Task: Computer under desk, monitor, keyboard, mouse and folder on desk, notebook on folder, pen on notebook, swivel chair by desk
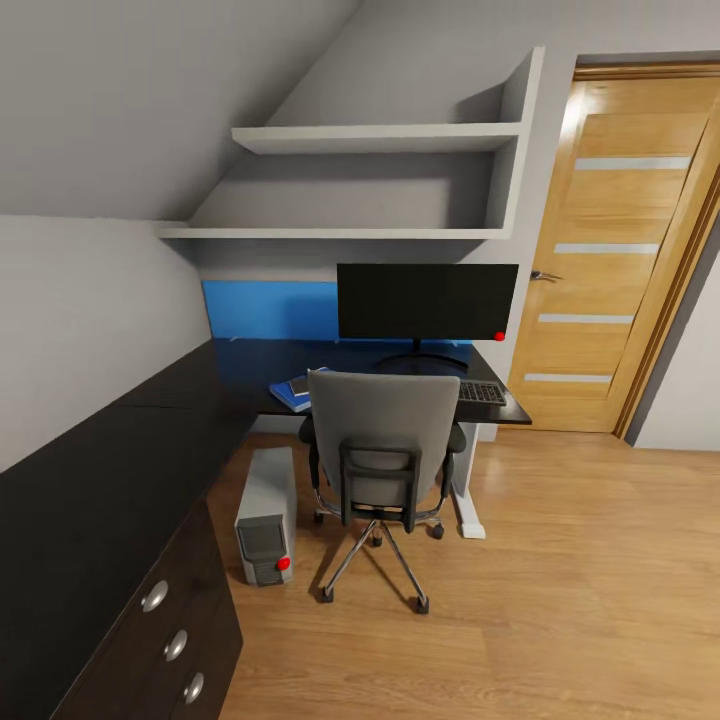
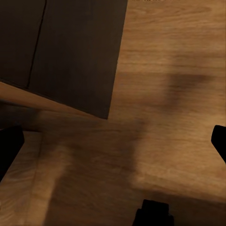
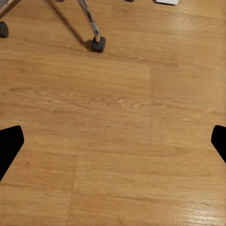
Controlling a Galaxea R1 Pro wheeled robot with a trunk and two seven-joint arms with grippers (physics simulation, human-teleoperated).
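The black-topped desk [image 1: 120,470] runs along the left wall and turns across the back. On it the monitor [image 1: 428,300] stands upright, with the keyboard [image 1: 482,392] in front of it at the right end. A blue folder [image 1: 288,393] with a flat darker item on top appears to lie on the desk top, left of the swivel chair [image 1: 385,445]. The chair is pushed up to the desk and its back hides the desk's middle. The mouse and pen are out of view. The computer [image 1: 266,515] stands on the floor beside the chair. My left gripper [image 2: 113,143] and right gripper [image 3: 113,143] hang open over the floor.
Black drawers with silver knobs [image 1: 175,645] sit at the near left. White wall shelves [image 1: 370,185] hang over the desk, and a wooden door [image 1: 610,250] is at the right. A chair castor [image 3: 98,44] shows in the right wrist view. Wooden floor [image 1: 560,580] lies open to the right.
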